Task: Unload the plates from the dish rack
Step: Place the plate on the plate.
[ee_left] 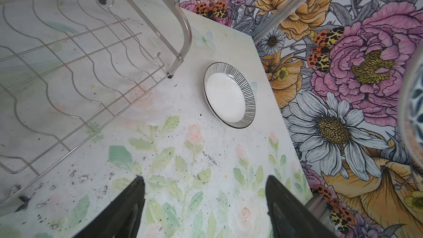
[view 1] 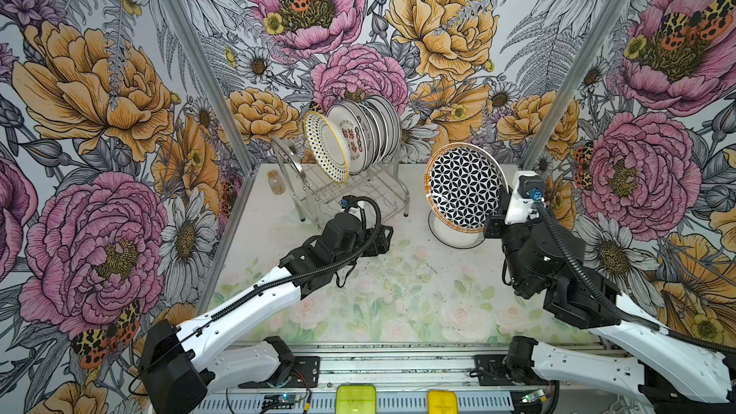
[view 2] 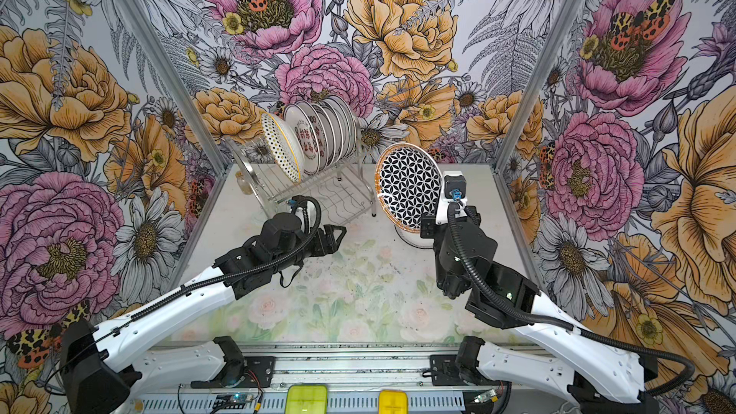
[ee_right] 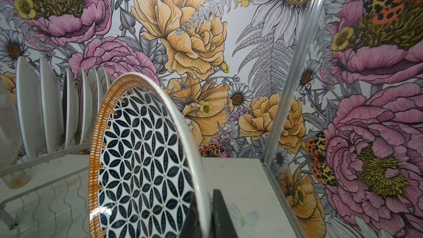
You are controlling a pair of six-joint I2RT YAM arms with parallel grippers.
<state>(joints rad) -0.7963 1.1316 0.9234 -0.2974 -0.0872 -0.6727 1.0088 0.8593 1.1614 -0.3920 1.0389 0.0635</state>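
Observation:
The dish rack (view 1: pixel 392 177) (view 2: pixel 360 189) stands at the back of the table. Its upper tier holds several upright plates, with a yellow-rimmed dotted plate (view 1: pixel 326 147) (view 2: pixel 280 147) in front and one with red characters (view 1: pixel 352 141) behind it. My right gripper (view 1: pixel 492 227) (ee_right: pixel 206 204) is shut on the rim of an orange-rimmed plate with a dark petal lattice (view 1: pixel 464 187) (view 2: pixel 408 187) (ee_right: pixel 142 163), held on edge right of the rack. Below it a striped-rim plate (view 1: pixel 454 234) (ee_left: pixel 229 95) lies flat on the table. My left gripper (view 1: pixel 384 238) (ee_left: pixel 206 202) hangs open over the table in front of the rack.
The rack's lower tier (ee_left: pixel 68 65) holds nothing. A small glass jar (view 1: pixel 276 183) stands left of the rack. Metal frame posts (view 1: pixel 557 113) rise at the back corners, and floral walls close in on three sides. The table edge (ee_left: pixel 281 115) runs just past the striped plate.

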